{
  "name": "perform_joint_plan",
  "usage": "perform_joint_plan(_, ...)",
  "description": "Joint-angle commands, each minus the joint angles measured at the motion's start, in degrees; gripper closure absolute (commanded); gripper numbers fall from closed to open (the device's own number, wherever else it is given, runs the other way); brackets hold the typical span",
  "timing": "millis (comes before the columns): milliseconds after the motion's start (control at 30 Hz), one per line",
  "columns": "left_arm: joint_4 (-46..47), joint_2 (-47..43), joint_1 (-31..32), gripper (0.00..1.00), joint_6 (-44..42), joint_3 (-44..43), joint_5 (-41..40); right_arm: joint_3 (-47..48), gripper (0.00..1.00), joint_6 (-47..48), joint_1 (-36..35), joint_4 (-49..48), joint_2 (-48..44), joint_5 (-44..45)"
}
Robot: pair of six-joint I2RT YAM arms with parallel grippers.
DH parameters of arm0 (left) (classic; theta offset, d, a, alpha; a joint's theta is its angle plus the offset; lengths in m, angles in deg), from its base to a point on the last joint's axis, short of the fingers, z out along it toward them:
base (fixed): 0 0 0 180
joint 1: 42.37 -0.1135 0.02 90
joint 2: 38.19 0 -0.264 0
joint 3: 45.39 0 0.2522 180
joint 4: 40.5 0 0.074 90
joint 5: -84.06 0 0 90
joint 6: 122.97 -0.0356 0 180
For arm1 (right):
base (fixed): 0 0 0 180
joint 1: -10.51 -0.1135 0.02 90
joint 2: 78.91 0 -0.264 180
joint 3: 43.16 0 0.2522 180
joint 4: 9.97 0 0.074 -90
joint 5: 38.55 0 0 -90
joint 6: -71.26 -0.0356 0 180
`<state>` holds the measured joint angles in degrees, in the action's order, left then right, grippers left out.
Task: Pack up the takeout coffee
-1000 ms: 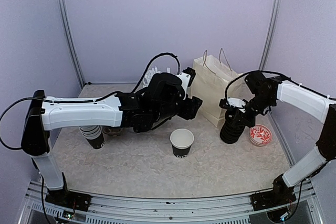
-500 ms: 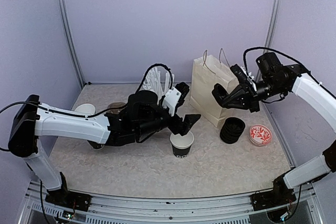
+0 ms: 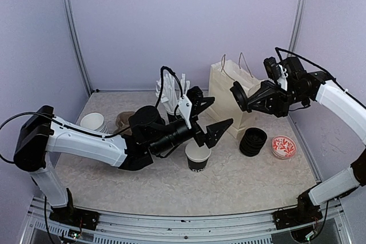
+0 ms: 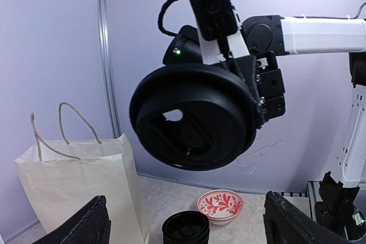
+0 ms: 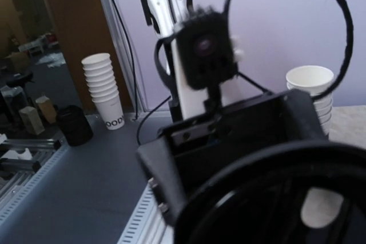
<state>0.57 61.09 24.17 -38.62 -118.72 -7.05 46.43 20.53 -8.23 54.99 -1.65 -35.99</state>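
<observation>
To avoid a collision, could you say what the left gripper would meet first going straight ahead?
Probably the black lid held in the right gripper, dead ahead of the open left gripper; depth is unclear.

Top view: above and behind me, looking down over the table [image 3: 143,181], far off
Left wrist: low, near level, facing my right arm [image 4: 320,27] past my left fingers [image 4: 88,224]; lid [image 4: 194,118] close up
Right wrist: facing back at my left wrist camera [image 5: 206,47] over the lid's blurred rim
Shared: lid in all three; paper bag [image 3: 226,98], red bowl [image 3: 283,147] in top and left wrist
</observation>
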Motion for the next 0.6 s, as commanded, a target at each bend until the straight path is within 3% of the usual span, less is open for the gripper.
perform_joint_plan(0, 4.9, 3.6, 1.4, 0.10, -2.8, -4.1, 3.3, -1.5, 1.00, -2.2, -0.6, -2.0, 0.0, -6.9)
perform_joint_plan(567, 5.3, 10.5, 1.1, 0.14, -1.0, -12.8, 5.6, -3.5, 1.00, -5.1, -0.6, -3.9, -1.5, -7.6)
